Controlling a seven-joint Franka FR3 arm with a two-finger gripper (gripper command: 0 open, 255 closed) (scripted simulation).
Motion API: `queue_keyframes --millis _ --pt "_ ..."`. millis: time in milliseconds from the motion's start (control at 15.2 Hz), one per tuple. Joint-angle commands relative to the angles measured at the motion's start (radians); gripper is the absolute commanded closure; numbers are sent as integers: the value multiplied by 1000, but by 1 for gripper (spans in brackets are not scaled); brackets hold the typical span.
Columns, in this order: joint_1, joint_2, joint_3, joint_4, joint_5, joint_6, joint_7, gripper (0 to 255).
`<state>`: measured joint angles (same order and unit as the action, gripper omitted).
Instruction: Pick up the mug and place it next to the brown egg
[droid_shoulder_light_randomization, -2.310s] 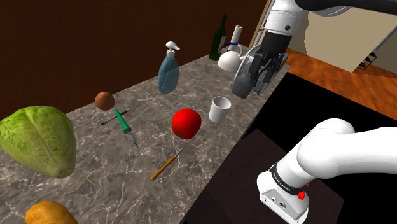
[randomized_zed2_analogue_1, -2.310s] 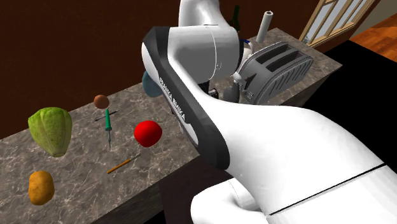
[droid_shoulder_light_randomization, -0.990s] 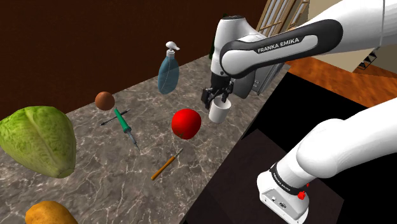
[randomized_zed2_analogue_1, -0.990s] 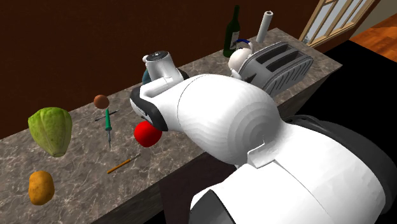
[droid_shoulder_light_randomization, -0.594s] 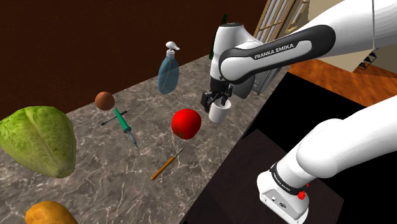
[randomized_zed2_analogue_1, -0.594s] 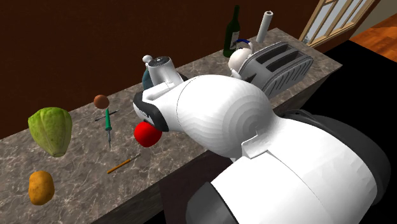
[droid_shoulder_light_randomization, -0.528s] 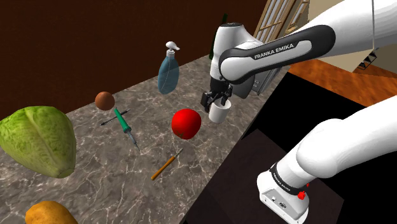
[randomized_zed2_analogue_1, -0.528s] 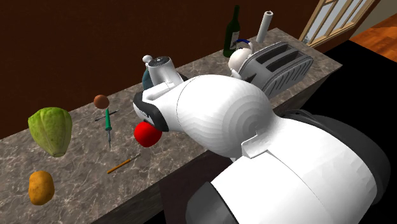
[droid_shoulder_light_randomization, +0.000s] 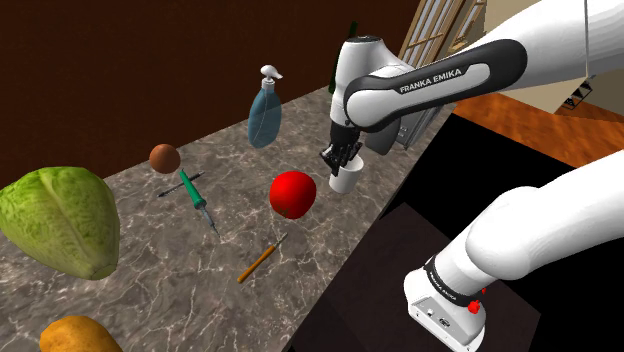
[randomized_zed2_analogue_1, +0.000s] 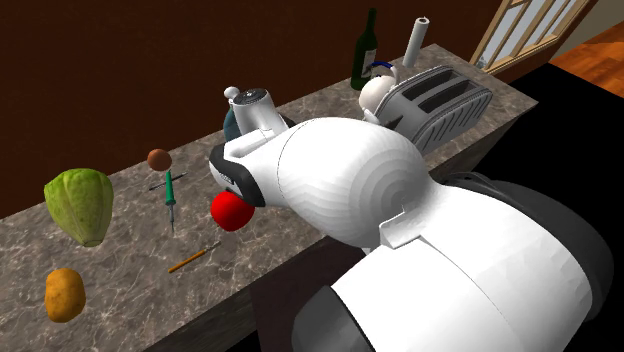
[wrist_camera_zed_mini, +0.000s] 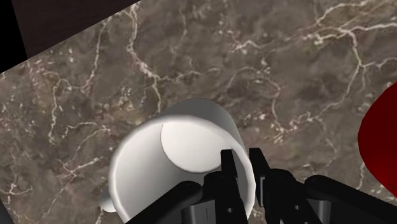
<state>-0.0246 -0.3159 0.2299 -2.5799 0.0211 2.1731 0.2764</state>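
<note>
A white mug (droid_shoulder_light_randomization: 346, 181) stands upright on the marble counter (droid_shoulder_light_randomization: 230, 235), close to its front edge and just right of a red apple (droid_shoulder_light_randomization: 292, 193) in the shoulder view. My gripper (droid_shoulder_light_randomization: 340, 163) comes down on it from above. In the wrist view the gripper (wrist_camera_zed_mini: 243, 156) is shut on the mug (wrist_camera_zed_mini: 178, 159): one finger sits inside the rim, the other outside, pinching the wall. The brown egg (droid_shoulder_light_randomization: 164, 157) lies far off at the counter's back, to the shoulder view's left, and also appears as the egg (randomized_zed2_analogue_1: 158, 158) in the second exterior view.
Between egg and apple lies a green screwdriver (droid_shoulder_light_randomization: 195, 198); an orange-handled tool (droid_shoulder_light_randomization: 258, 262) lies nearer the front. A blue spray bottle (droid_shoulder_light_randomization: 264, 112) stands at the back. A cabbage (droid_shoulder_light_randomization: 60, 220) and potato (droid_shoulder_light_randomization: 75, 335) sit far left. Toaster (randomized_zed2_analogue_1: 435, 100), kettle (randomized_zed2_analogue_1: 378, 90) and bottle (randomized_zed2_analogue_1: 366, 50) crowd the right end.
The arm swung from beside the toaster down over the mug. In the last half second the fingers closed onto the mug's rim; the mug has not moved.
</note>
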Motion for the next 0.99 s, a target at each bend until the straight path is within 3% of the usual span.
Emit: queue_keyframes --millis 0,264,924 --pt "0 0 0 0 0 0 0 255" --pt "0 0 0 0 0 0 0 255" --pt "4 -75 -13 79 9 -153 -16 255"
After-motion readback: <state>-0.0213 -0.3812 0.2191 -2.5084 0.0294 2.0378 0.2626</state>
